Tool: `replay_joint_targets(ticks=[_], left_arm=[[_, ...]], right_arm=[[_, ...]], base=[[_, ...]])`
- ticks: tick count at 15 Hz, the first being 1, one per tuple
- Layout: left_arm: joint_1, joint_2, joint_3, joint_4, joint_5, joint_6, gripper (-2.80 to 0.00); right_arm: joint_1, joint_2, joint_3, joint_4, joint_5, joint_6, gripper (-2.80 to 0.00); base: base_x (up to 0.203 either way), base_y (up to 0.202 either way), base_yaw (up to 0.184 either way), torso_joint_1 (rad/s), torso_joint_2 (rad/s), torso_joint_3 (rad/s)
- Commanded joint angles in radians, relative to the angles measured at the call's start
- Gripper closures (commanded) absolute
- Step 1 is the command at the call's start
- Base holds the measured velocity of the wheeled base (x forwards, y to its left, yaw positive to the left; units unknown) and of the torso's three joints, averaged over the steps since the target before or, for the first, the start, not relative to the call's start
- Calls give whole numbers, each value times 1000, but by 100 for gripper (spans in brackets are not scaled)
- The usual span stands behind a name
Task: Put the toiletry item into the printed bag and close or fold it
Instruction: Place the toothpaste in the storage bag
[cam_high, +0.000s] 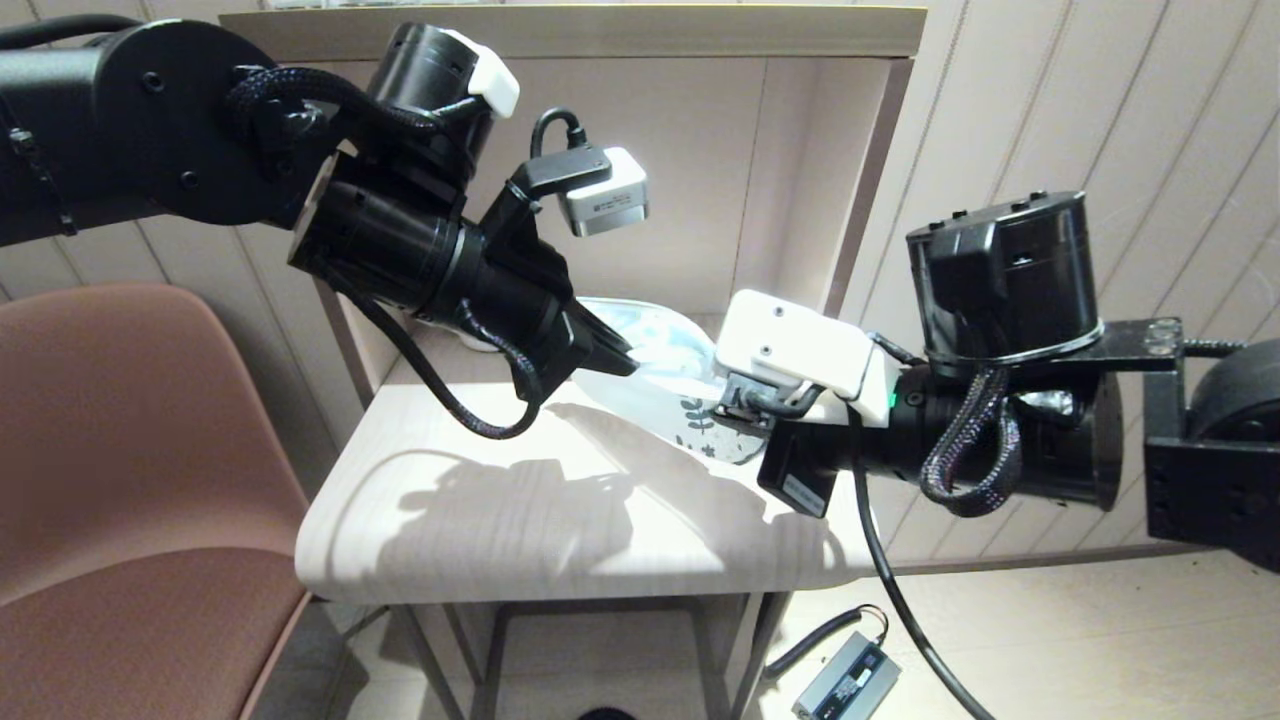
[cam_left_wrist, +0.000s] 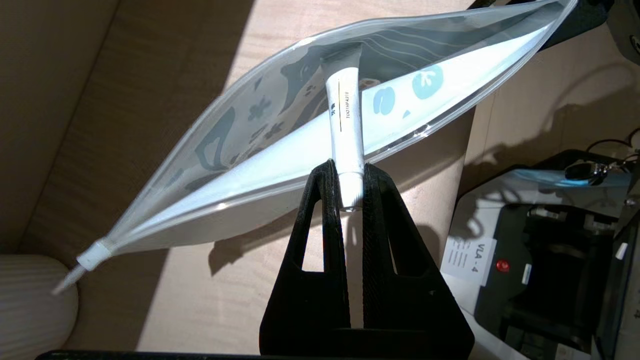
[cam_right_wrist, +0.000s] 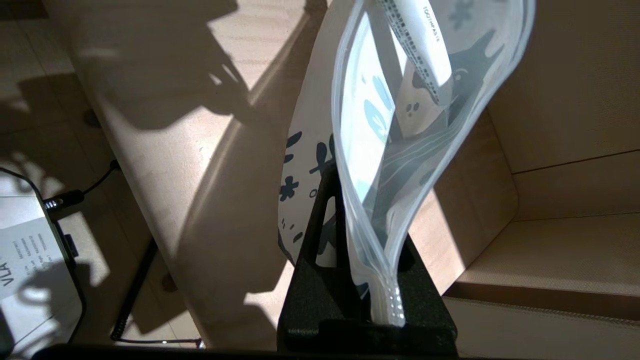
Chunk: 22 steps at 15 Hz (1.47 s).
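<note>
The printed bag (cam_high: 665, 375) hangs above the table's back right part with its zip mouth spread wide (cam_left_wrist: 260, 165). My right gripper (cam_right_wrist: 370, 220) is shut on one end of the bag's mouth edge (cam_right_wrist: 385, 295), and in the head view its fingers are hidden behind the wrist camera. The toiletry item (cam_left_wrist: 345, 125), a thin white tube, is pinched at its cap end by my left gripper (cam_left_wrist: 348, 172). The tube's flat end reaches through the mouth into the bag (cam_right_wrist: 420, 40). In the head view my left gripper (cam_high: 622, 362) meets the bag's left edge.
A white ribbed mug (cam_left_wrist: 30, 300) stands on the table (cam_high: 520, 520) close to the bag's free corner. Shelf walls (cam_high: 800, 180) close the back and right. A brown chair (cam_high: 130, 480) is at the left. A power brick (cam_high: 845, 685) lies on the floor.
</note>
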Motion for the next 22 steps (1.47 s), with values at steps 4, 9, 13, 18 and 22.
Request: replay_joint_targets(ticks=[4, 9, 13, 18, 22], left_arm=[[0, -4, -1, -3, 0, 6, 0], [0, -19, -1, -6, -2, 14, 0], [32, -40, -1, -26, -16, 2, 0], [105, -95, -1, -89, -102, -87, 0], [127, -134, -1, -115, -181, -154, 0]], right_arm=[[39, -17, 36, 1, -1, -4, 0], [45, -18, 44, -5, -1, -2, 0], [24, -16, 38, -7, 0, 12, 0], [-71, 34, -89, -2, 77, 189, 0], [-143, 99, -224, 1, 192, 487, 0]], base=[[0, 0, 0, 0, 0, 0], [0, 0, 0, 0, 0, 0], [0, 0, 0, 0, 0, 0], [0, 0, 0, 0, 0, 0], [0, 0, 0, 0, 0, 0]])
